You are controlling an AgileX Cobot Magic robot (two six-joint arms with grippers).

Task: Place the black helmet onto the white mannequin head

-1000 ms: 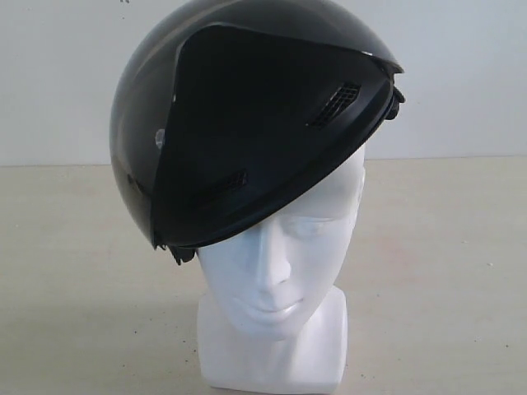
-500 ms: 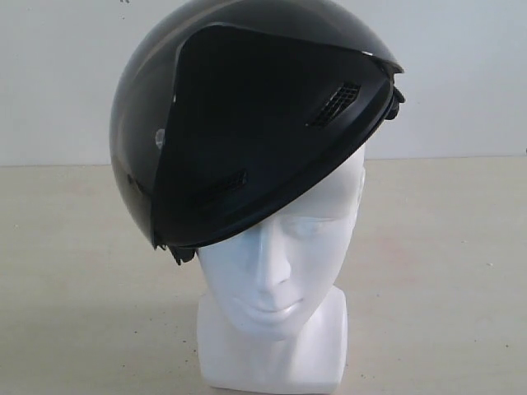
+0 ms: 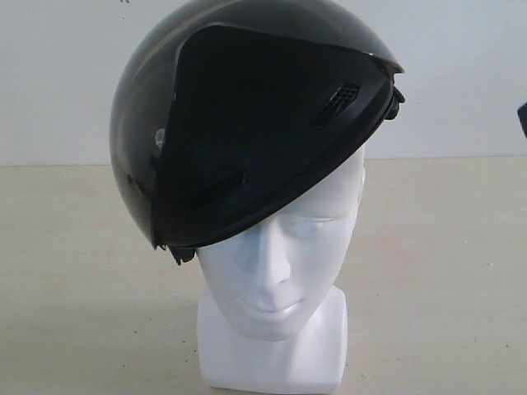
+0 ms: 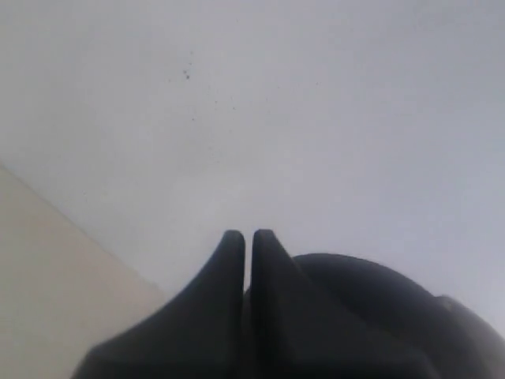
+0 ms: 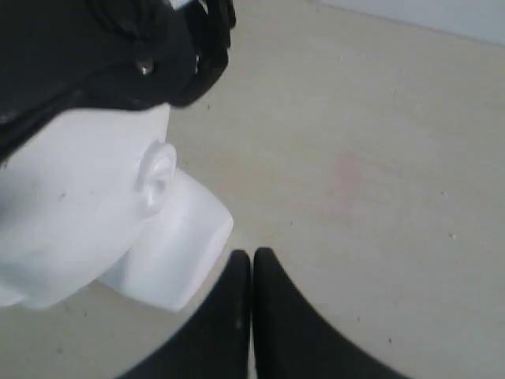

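The black helmet (image 3: 247,123) sits on top of the white mannequin head (image 3: 272,263), tilted. Its rim runs low on the left of the scene and high on the right, so the forehead is covered and the nose, lips and chin are bare. The dark visor (image 3: 239,140) faces the camera, with two small grilles near its lower edge. The head stands on its blocky neck base on the beige table (image 3: 82,288), near the front edge, with a white wall (image 3: 461,66) behind. A dark sliver (image 3: 524,119) cuts in at the far right edge — what it is cannot be told.

The left gripper (image 4: 241,237) has its jaws drawn together, only a thin slit between them and nothing held. It points at the wall, and a dark rounded mass (image 4: 371,300) just behind it is too blurred to name.

The right gripper (image 5: 251,257) is likewise closed and empty — it is held high above the table, well out to the side of the head, not touching. From this side the ear (image 5: 156,172) is uncovered, with the helmet's black edge and padding right above it.
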